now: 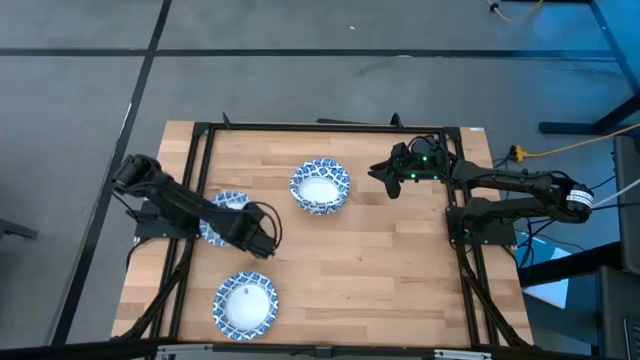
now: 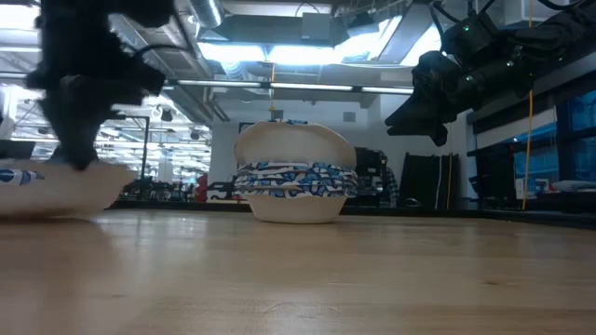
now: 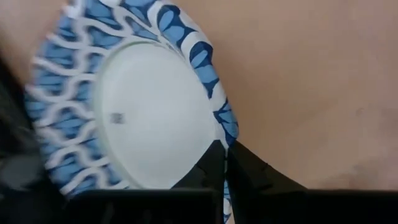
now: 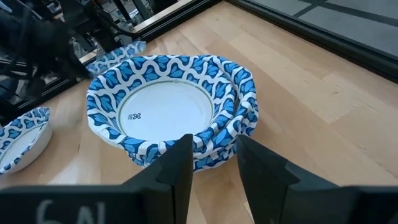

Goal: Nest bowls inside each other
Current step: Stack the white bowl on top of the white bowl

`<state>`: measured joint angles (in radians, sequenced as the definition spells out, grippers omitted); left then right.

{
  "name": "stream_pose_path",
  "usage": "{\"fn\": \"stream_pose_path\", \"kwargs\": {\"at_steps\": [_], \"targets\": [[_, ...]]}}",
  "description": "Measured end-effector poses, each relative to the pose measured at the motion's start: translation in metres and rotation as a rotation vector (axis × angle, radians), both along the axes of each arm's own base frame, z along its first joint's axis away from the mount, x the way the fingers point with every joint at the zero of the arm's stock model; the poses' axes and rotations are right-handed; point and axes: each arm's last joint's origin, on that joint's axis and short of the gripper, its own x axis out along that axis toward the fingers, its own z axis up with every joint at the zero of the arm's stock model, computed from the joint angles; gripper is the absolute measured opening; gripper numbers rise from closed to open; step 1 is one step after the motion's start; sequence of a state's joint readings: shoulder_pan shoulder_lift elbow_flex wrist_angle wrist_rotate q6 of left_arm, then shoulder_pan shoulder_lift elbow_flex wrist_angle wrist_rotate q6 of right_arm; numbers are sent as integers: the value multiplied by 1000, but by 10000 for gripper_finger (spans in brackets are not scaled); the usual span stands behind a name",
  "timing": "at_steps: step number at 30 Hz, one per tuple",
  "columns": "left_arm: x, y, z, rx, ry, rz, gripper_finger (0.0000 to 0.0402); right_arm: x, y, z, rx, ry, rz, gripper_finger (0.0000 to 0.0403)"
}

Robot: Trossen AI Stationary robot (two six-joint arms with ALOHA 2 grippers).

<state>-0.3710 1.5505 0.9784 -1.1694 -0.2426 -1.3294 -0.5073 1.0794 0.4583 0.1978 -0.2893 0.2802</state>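
Three places hold blue-and-white patterned bowls. A nested stack [image 1: 320,187] [image 2: 296,177] [image 4: 171,109] stands on its base at the table's middle, toward the far edge. A single bowl [image 1: 245,303] [image 4: 18,143] rests near the near edge. A third bowl [image 1: 212,234] [image 2: 47,186] [image 3: 149,118] lies at the left under my left gripper [image 1: 262,243] [image 3: 229,165], which is shut on it. My right gripper [image 1: 385,177] [image 2: 428,107] [image 4: 214,162] is open, raised above the table just right of the stack, and touches nothing. My left gripper pinches the left bowl's patterned rim [image 3: 225,127] on the side toward the table's right, one finger [image 3: 208,165] inside the bowl and one [image 3: 252,168] outside. It comes from above, slanting down. In the low view the bowl sits low at the tabletop; whether it is clear, I cannot tell.
Bare wooden tabletop [image 1: 380,270] lies between the stack and the near edge and over the right half. A black frame [image 1: 200,150] borders the table's left, far and right sides.
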Motion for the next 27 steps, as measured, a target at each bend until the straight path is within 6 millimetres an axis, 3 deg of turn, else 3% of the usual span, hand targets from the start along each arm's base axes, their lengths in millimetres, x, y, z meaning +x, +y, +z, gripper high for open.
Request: {"fn": "stream_pose_path", "kwargs": {"at_steps": [8,19,23,27], "targets": [[19,25,56,168,-61,-88,1,0,0,0,0,0,0,126],[70,65,130,238,-335,-395,0,0,0,0,0,0,0,126],[86,71,144,193,-504,-504,0,0,0,0,3,-1,-2,126],[93,71,139,167,-500,-535,0,0,0,0,4,-1,-1,126]]}}
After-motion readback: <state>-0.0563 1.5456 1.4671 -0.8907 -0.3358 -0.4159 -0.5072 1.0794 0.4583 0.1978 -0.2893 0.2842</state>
